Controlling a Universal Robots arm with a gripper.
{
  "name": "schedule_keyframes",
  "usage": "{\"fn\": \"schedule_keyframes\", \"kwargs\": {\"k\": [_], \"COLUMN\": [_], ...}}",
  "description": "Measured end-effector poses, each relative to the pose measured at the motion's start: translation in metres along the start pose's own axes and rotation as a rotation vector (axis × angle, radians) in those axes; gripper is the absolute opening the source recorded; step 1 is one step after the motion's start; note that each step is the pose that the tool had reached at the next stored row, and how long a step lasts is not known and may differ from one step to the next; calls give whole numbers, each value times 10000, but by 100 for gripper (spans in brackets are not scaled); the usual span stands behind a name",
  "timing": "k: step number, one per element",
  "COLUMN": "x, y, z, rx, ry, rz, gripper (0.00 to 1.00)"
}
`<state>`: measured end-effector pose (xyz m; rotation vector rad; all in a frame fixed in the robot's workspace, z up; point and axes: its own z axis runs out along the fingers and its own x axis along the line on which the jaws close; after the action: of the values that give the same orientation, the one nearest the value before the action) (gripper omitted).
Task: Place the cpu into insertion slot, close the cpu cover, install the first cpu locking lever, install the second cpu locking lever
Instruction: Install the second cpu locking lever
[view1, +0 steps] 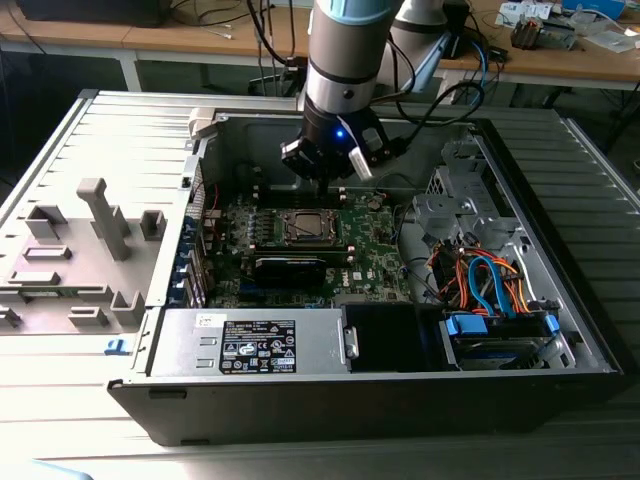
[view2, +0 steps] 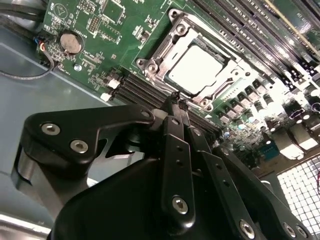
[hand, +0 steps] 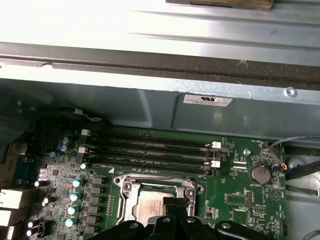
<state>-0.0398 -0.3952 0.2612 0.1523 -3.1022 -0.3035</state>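
Inside the open computer case, the cpu (view2: 197, 67) lies flat in the insertion slot (view1: 308, 228), its pale metal face showing. The cpu cover (view2: 186, 31) is folded down around it as a silver frame, which the first wrist view shows too, the cpu cover (hand: 155, 187) framing the cpu (hand: 148, 207). My gripper (view2: 176, 97) hangs just above the socket's edge on the memory-slot side, fingers pressed together and holding nothing. In the exterior view my gripper (view1: 325, 185) is slightly behind the socket. The locking levers cannot be made out.
Long black memory slots (hand: 150, 150) run beside the socket, with a coin battery (hand: 260, 173) nearby. A black card (view1: 290, 268) lies in front of the socket. The power supply (view1: 255, 345) and a drive cage with coloured cables (view1: 490, 290) fill the near side. A grey fixture (view1: 90, 240) stands outside on the exterior view's left.
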Motion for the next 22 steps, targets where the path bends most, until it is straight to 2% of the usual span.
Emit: {"fn": "schedule_keyframes", "kwargs": {"k": [1, 4, 7, 8, 12, 22], "x": [10, 39, 50, 58, 66, 67], "y": [-32, -161, -230, -270, -338, -349], "z": [-6, -29, -35, -36, -19, -2], "rx": [-55, -159, -165, -166, -166, -165], "ry": [-6, -16, -16, -16, -16, -15], "rz": [-2, -5, -5, -5, -5, -5], "gripper": [11, 11, 11, 11, 11, 11]}}
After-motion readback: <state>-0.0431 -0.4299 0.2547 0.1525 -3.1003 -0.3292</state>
